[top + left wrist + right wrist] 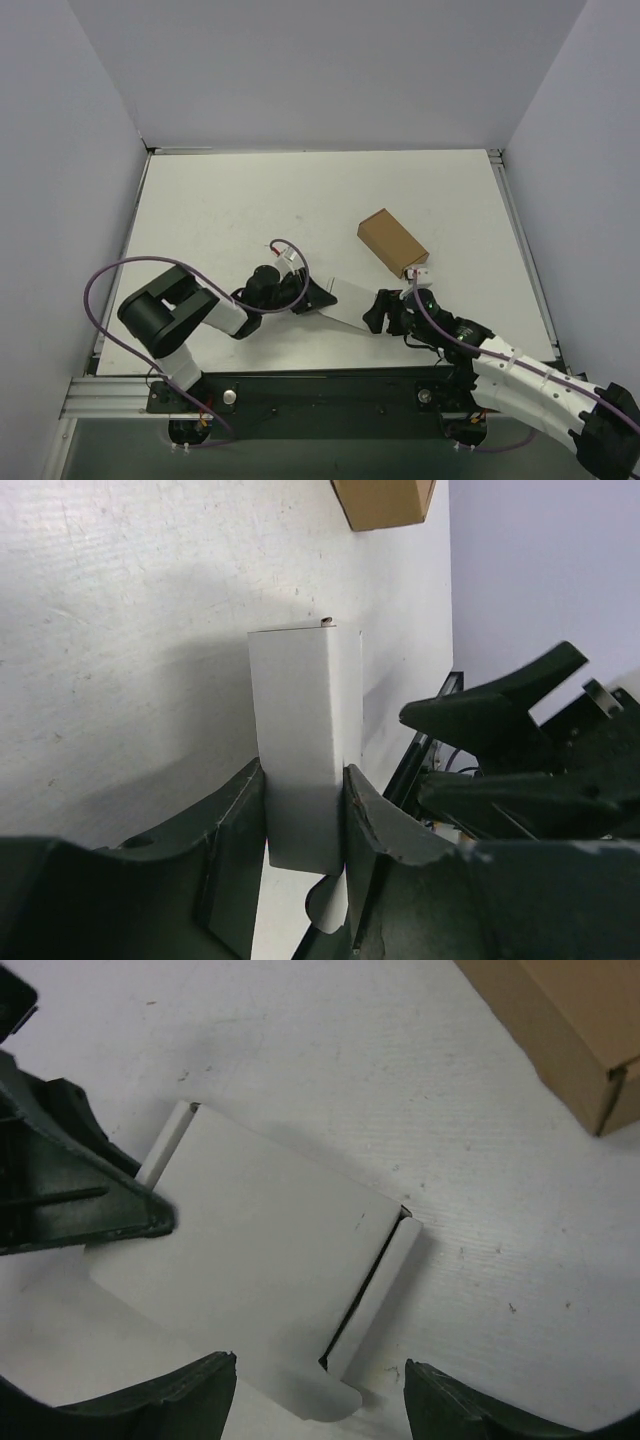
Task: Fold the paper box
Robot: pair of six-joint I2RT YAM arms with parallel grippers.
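The paper box (348,300) is a white, partly folded flat sleeve held tilted above the table between my two grippers. In the left wrist view the paper box (300,700) is seen edge-on, and my left gripper (303,780) is shut on it, both fingers pressed against its sides. A rounded tab hangs below the grip. In the right wrist view the paper box (260,1260) shows its broad face with a side flap raised and its rounded tab near my right gripper (318,1370). That gripper is open, with its fingers wide apart and touching nothing. In the top view, the left gripper (318,296) and right gripper (378,312) face each other.
A small closed brown cardboard box (392,243) lies just beyond the right gripper, and its corner also shows as the brown box (560,1020) at the upper right. The white table (220,210) is walled at the back and both sides.
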